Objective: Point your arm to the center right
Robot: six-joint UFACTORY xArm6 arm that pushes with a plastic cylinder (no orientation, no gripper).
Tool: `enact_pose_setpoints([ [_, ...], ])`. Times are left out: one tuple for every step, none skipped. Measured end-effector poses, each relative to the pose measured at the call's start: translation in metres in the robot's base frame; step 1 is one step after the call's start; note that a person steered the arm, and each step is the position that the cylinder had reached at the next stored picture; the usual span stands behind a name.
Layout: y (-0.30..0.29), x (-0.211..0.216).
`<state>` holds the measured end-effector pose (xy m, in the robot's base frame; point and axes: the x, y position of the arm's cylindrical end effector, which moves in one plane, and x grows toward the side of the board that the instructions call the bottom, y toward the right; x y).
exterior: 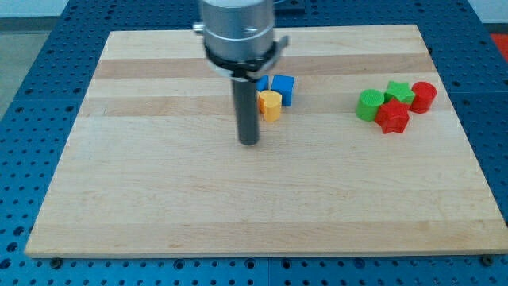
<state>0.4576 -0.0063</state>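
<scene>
Our rod is a straight dark cylinder under a grey collar, and my tip (249, 142) rests on the pale wooden counter (159, 206) slightly left of its middle; we carry no pincer, so there is no opening to report. Just to the tip's upper right sit a yellow block (271, 104) and two blue blocks (282, 87), one partly hidden behind the rod. At the view's center right cluster a green cylinder (368, 105), a green star (399, 92), a red star (392, 117) and a red cylinder (423, 96), well apart from the tip.
</scene>
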Motion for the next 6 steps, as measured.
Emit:
enact_pose_setpoints([
  [0.057, 0.004],
  [0.107, 0.016],
  [0.154, 0.019],
  [0.199, 0.019],
  [0.24, 0.016],
  [0.272, -0.003],
])
